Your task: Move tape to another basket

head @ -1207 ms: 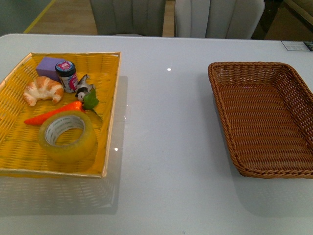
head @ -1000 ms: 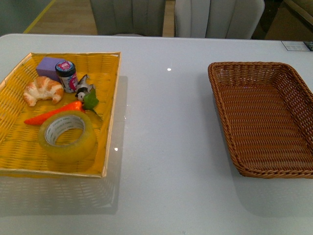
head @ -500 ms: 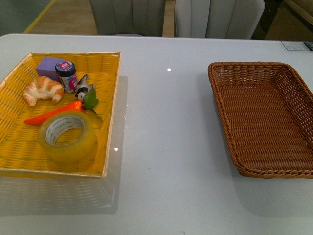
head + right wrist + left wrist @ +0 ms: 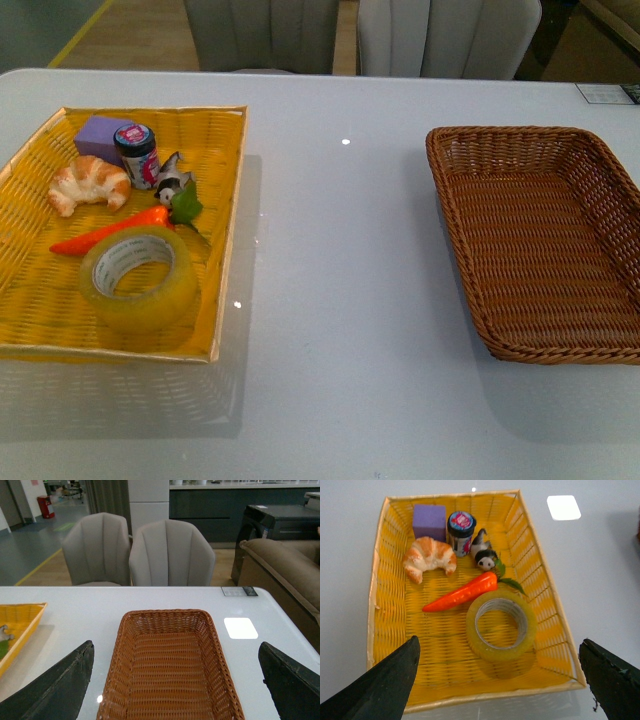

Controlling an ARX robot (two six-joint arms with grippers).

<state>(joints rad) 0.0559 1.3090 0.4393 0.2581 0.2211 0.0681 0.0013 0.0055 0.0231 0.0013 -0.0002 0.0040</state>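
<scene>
– While both sets of fingers stand spread wide, what does the left gripper [image 4: 498, 641] point toward?
– The tape [image 4: 150, 305], lying flat in the yellow tray [image 4: 228, 230] just beside the carrot [image 4: 110, 232]. The right gripper [image 4: 175, 644] faces the basket [image 4: 447, 200], well apart from the tray.

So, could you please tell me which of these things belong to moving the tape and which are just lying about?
For the job: tape; brown wicker basket, empty.
Just lying about: croissant; carrot; purple block; small jar; panda figure, all sharing the yellow tray with the tape.
</scene>
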